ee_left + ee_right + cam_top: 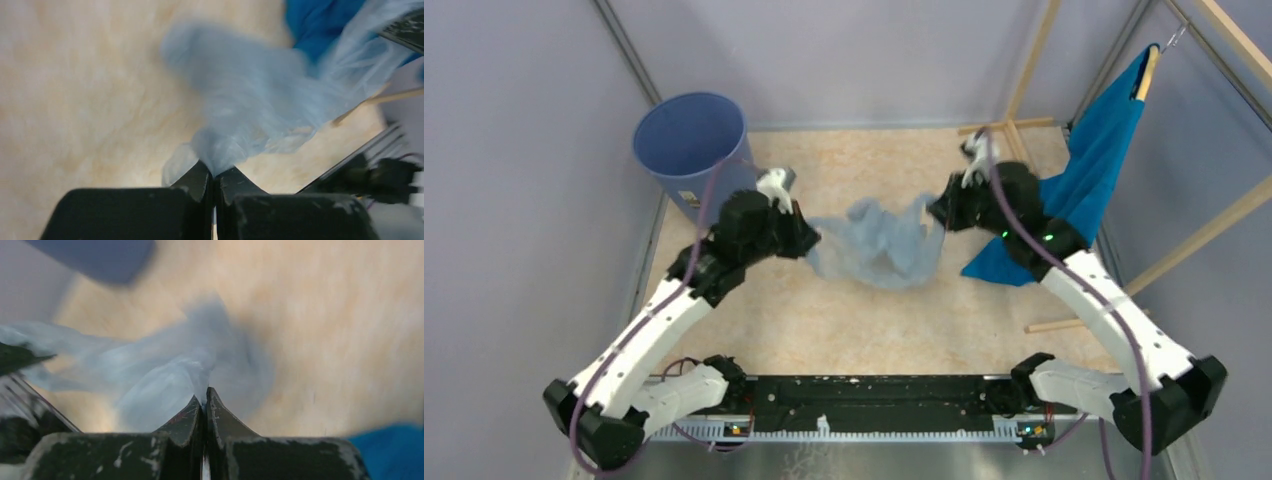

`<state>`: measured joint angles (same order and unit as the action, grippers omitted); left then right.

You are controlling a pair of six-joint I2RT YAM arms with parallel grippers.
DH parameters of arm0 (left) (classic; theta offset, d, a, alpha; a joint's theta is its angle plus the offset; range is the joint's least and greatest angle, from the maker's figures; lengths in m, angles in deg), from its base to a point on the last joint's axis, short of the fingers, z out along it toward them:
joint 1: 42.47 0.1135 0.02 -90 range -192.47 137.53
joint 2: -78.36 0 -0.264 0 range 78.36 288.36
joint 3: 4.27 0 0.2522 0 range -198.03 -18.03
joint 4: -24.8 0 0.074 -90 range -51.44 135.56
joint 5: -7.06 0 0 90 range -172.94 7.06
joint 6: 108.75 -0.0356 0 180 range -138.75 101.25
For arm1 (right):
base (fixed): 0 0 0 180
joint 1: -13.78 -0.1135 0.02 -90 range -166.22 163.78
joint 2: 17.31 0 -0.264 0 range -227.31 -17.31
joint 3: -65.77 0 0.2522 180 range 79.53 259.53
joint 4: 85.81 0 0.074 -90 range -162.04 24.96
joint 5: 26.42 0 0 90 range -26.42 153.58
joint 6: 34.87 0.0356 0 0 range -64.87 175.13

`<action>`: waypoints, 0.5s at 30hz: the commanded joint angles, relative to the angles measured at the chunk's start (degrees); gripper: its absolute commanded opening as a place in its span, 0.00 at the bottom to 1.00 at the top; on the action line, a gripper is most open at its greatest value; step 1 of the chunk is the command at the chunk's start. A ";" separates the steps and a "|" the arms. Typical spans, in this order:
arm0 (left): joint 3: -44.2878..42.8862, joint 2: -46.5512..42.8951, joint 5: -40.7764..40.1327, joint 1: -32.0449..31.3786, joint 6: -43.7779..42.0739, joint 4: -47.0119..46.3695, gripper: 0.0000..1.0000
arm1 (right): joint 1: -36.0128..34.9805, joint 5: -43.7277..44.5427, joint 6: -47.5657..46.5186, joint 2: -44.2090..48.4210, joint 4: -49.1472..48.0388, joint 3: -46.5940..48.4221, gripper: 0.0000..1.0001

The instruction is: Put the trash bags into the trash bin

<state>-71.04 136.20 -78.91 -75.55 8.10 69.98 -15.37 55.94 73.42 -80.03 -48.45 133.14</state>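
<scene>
A thin, translucent pale-blue trash bag (879,240) hangs stretched between my two grippers above the middle of the table. My left gripper (809,238) is shut on the bag's left edge; the left wrist view shows the film (250,100) pinched between the closed fingertips. My right gripper (939,212) is shut on the bag's right edge; the right wrist view shows the film (165,370) pinched the same way. The round blue trash bin (692,145) stands upright and open at the far left, behind my left gripper. Its edge shows blurred in the right wrist view (100,257).
An opaque teal-blue cloth (1084,180) hangs from a wooden hanger on a wooden frame (1024,90) at the far right, close behind my right arm. Grey walls enclose the table. The black base rail (874,400) runs along the near edge.
</scene>
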 commanded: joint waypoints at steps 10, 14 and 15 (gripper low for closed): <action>-29.21 -6.35 3.31 0.09 -6.52 -27.48 0.00 | -0.39 -3.13 -0.92 10.71 -21.01 31.50 0.00; -10.03 -7.59 -6.88 0.12 -4.70 -30.48 0.00 | -0.45 -2.80 -2.61 12.38 -34.75 10.03 0.00; -6.72 -5.21 -10.78 0.17 -2.69 -25.23 0.00 | -0.44 -1.43 -3.44 10.21 -34.10 4.71 0.00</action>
<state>-91.96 124.34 -78.65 -75.55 3.01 39.90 -15.37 53.80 71.67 -63.16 -77.34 156.30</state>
